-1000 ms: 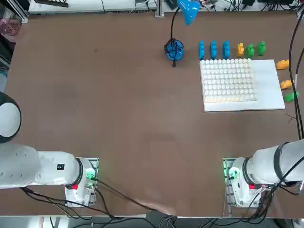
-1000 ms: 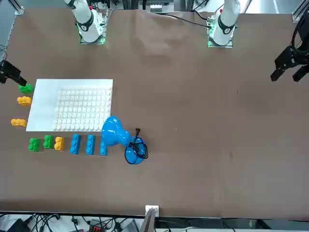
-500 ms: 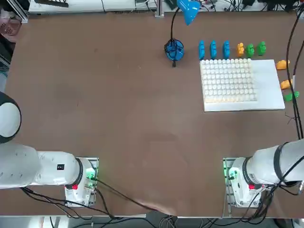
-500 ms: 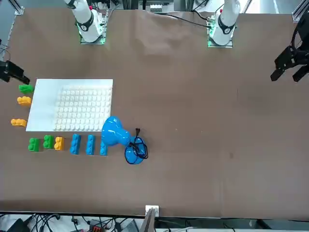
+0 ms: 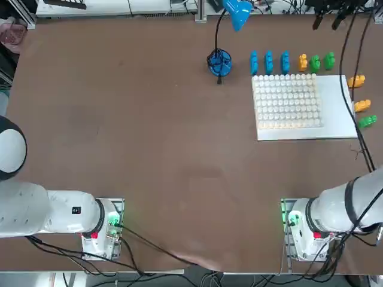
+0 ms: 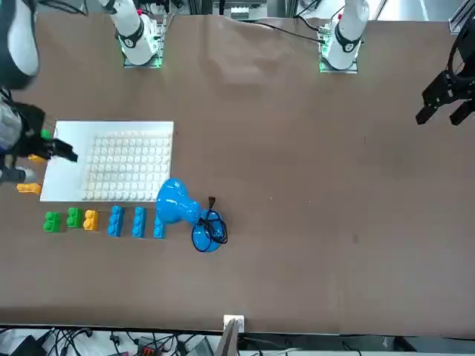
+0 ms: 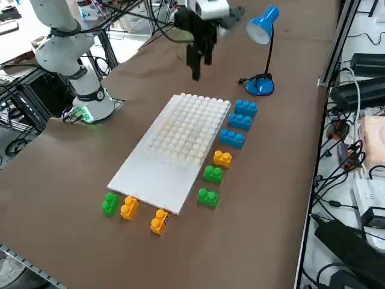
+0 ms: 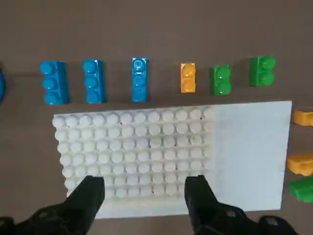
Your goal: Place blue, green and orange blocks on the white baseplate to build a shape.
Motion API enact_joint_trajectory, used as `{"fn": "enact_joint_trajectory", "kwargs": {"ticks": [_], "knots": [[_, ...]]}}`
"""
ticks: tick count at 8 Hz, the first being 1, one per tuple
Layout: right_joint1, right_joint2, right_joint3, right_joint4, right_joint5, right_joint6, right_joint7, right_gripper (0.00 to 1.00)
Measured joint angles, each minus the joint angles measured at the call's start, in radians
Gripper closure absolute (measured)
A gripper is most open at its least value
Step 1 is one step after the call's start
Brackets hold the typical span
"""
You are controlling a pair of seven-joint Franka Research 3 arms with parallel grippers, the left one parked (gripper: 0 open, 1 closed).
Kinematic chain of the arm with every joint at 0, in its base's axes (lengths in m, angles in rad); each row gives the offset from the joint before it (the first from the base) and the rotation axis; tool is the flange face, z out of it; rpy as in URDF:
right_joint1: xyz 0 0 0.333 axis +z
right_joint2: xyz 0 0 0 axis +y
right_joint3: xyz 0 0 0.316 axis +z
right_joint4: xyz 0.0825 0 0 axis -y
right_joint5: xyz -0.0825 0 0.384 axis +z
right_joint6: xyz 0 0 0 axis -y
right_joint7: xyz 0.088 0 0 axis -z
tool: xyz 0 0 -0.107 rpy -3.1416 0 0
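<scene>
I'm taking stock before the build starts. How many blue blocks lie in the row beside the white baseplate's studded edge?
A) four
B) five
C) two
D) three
D: three blue blocks lie side by side next to the white baseplate, none on it yet.

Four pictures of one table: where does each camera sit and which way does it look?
Top: overhead, looking down; both arm bases at the bottom.
Front: across the table, facing the robot; right arm at left.
Right side: raised, diagonal; the open right tool hangs above the white baseplate.
Right wrist: on the arm, looking past its fingers.
All four share the baseplate and the blue blocks.
</scene>
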Motion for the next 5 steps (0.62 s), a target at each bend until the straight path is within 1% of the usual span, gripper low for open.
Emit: {"fn": "enact_joint_trajectory", "kwargs": {"ticks": [3,5], "knots": [[0.018,0.177,0.001,-0.018,0.000,0.254,0.001,0.00],[0.045,0.280,0.001,-0.017,0.009,0.390,0.006,0.00]]}}
